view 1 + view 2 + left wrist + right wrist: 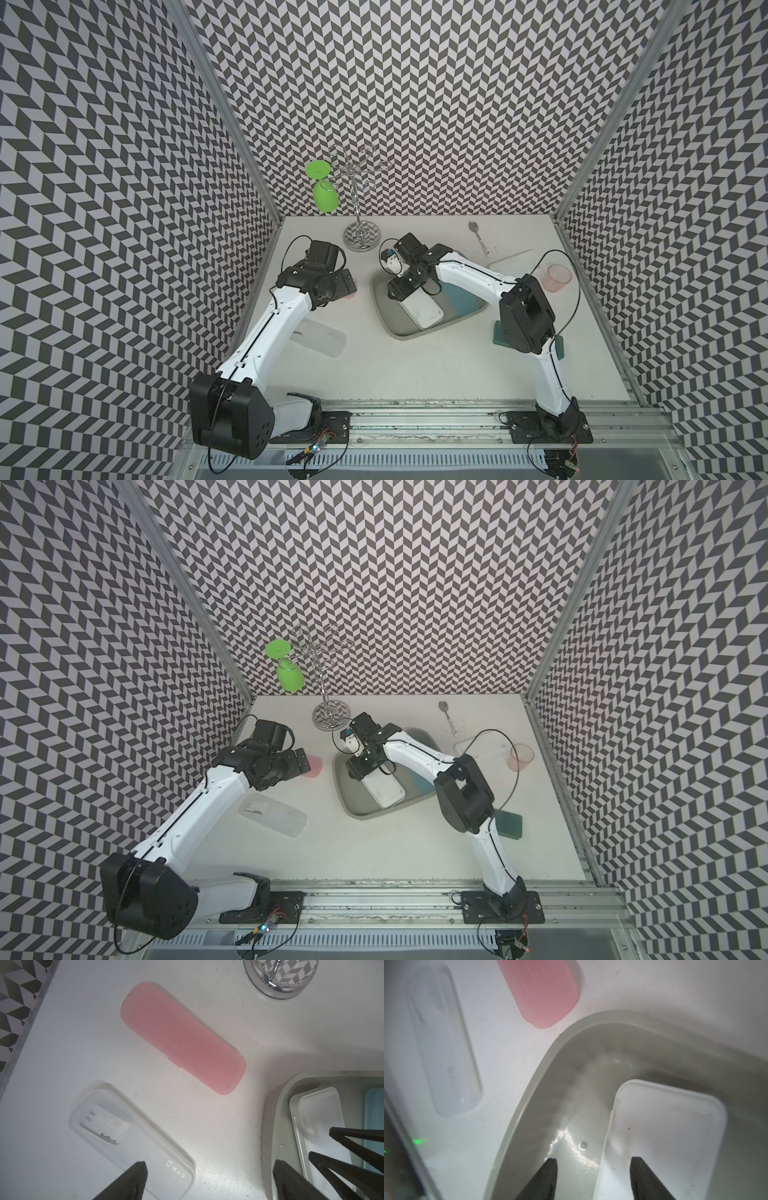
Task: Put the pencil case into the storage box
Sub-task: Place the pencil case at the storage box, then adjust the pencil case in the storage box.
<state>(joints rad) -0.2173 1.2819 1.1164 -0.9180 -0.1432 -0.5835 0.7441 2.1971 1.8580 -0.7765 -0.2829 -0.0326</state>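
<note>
The grey storage box (384, 309) stands mid-table in both top views and holds a white pencil case (424, 312) beside a blue one (462, 300). My right gripper (593, 1162) hovers over the box's far left corner, jaws apart. One finger is above the box floor and one above the white pencil case (664, 1126); nothing is clamped. My left gripper (209, 1167) is wide open above bare table, between a frosted clear pencil case (128, 1138) and the box rim (270, 1109). A pink pencil case (182, 1036) lies on the table just beyond it.
A chrome glass rack (361, 237) with a hanging green glass (325, 196) stands behind the box. At the back right lie a spoon (478, 237), another clear case (515, 259) and a pink cup (557, 279). A teal case (509, 824) sits by the right arm.
</note>
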